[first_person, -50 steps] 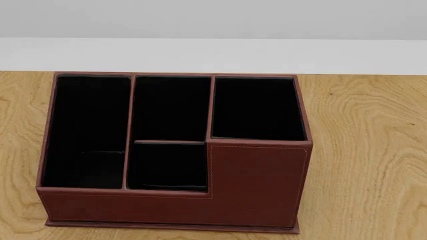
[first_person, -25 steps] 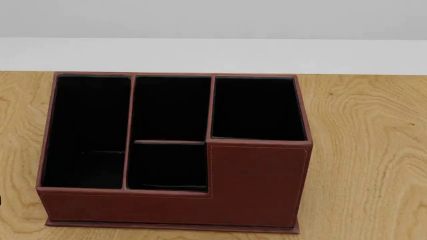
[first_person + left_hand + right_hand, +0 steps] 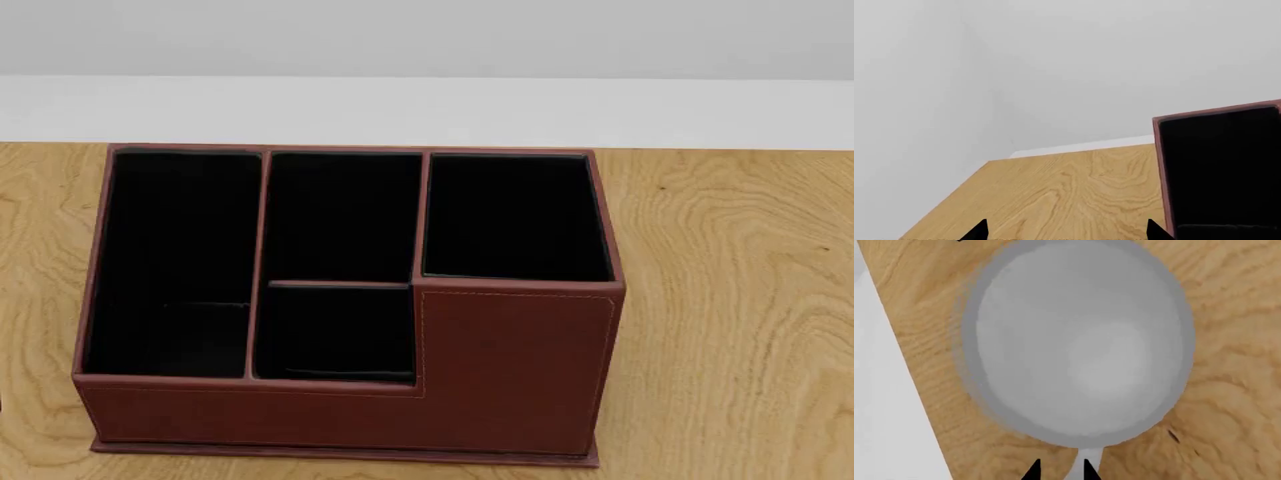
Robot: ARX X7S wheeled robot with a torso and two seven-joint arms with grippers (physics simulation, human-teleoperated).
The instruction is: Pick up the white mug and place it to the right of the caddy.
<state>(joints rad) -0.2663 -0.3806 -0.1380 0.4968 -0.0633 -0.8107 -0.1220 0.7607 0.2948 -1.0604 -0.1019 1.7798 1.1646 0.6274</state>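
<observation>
The white mug (image 3: 1081, 340) fills the right wrist view, seen from above, on the wooden table. Its handle (image 3: 1087, 464) points toward my right gripper (image 3: 1059, 472). That gripper's jaws stand narrow, with one dark tip over the handle and the other just beside it. The caddy (image 3: 521, 370) is a reddish-brown box with black compartments in the middle of the head view. One corner of it shows in the left wrist view (image 3: 1161, 165). My left gripper (image 3: 1067, 235) is open and empty beside the caddy. The mug and both grippers are out of the head view.
The wooden table (image 3: 734, 300) stretches to both sides of the caddy. A white wall (image 3: 427, 110) runs along the table's back edge and also shows beside the mug (image 3: 887, 405).
</observation>
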